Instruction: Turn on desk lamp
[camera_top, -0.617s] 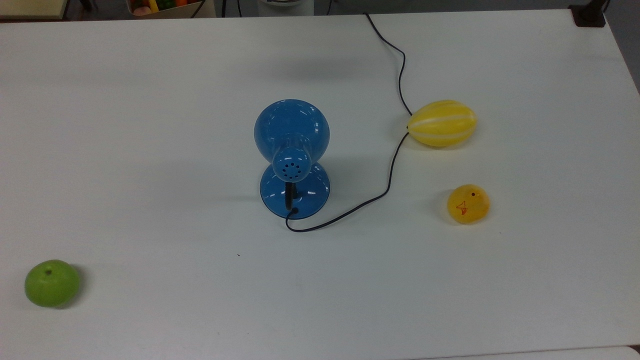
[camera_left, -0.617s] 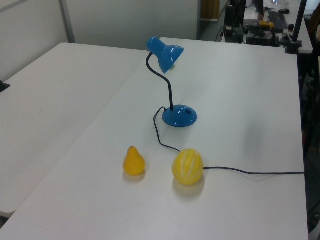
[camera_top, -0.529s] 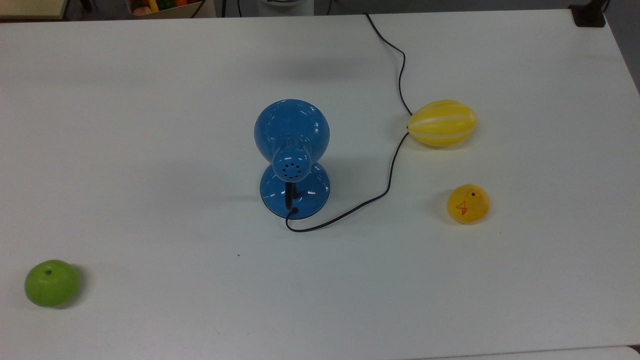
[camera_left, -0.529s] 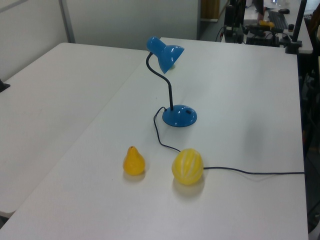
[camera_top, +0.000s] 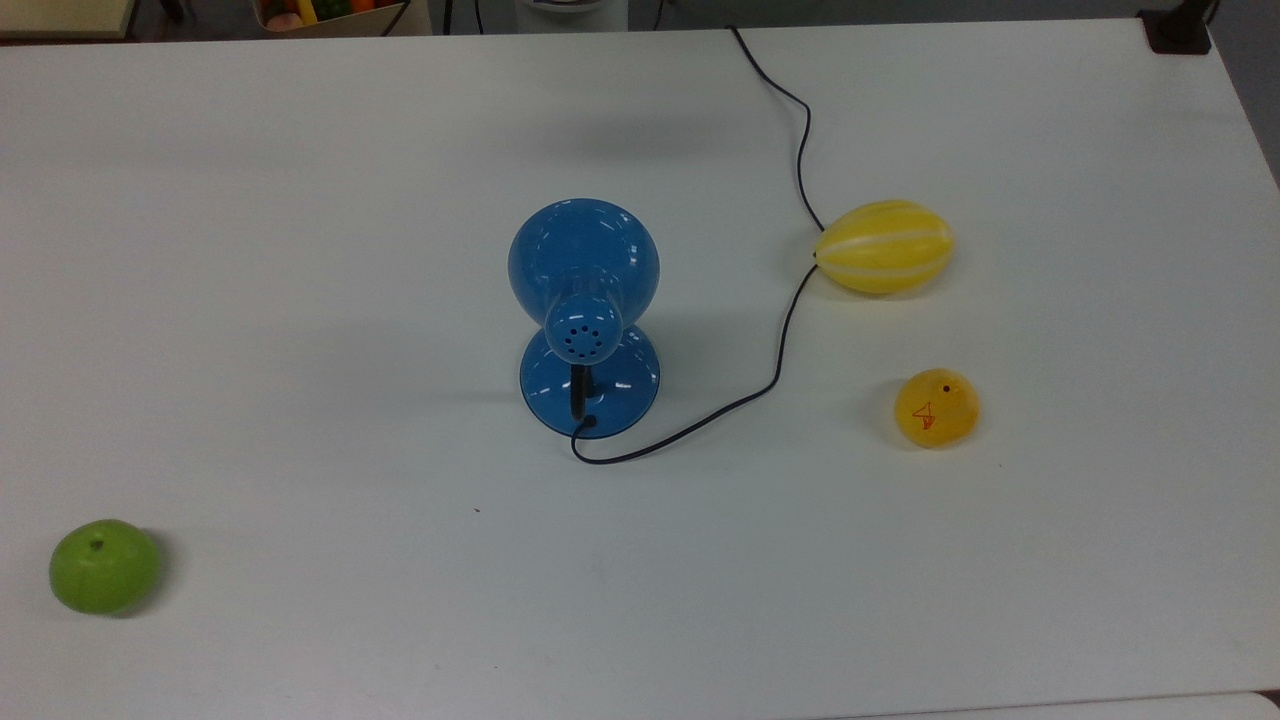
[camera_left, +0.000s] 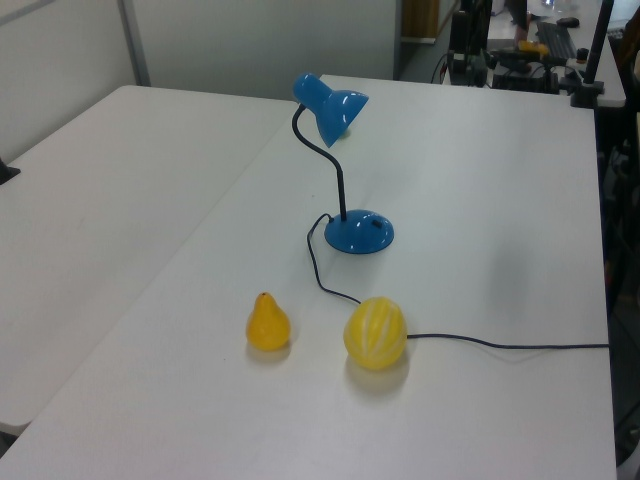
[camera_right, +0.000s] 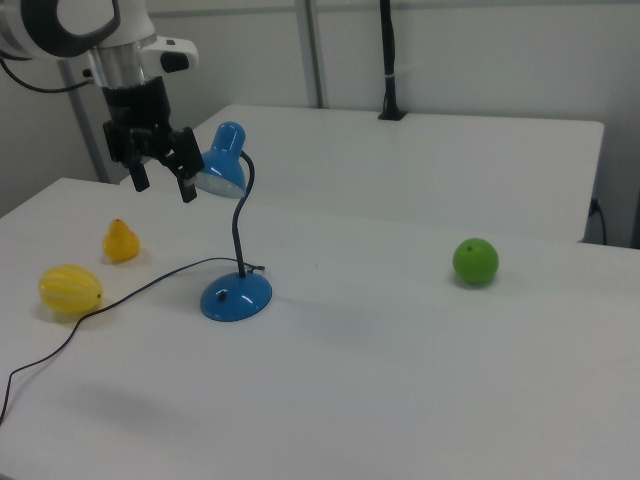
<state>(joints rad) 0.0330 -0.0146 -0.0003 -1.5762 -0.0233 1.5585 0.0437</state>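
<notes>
Poised high in the right view, the end effector (camera_right: 160, 180) hangs with its fingers apart and nothing between them, up beside the lamp's (camera_top: 585, 320) shade and well above the bench (camera_top: 300, 300). Across the last half second nothing on the bench has shifted in the top and left views: lamp, cord and fruit lie exactly as they did. So, as I judge it, the task is not yet begun; no light shows under the shade, and the switch is untouched.

Taking the right view from near to far: the cord (camera_right: 60, 340) trails off toward the near edge, then comes the melon (camera_right: 70, 289). The lamp base (camera_right: 236, 296) sits mid-bench, with a small dark spot on top that may be the switch. The apple (camera_right: 475, 262) lies well apart on the right view's right, and the pear (camera_right: 121, 241) farther back.

The next move probably calls for a descent to the base.
</notes>
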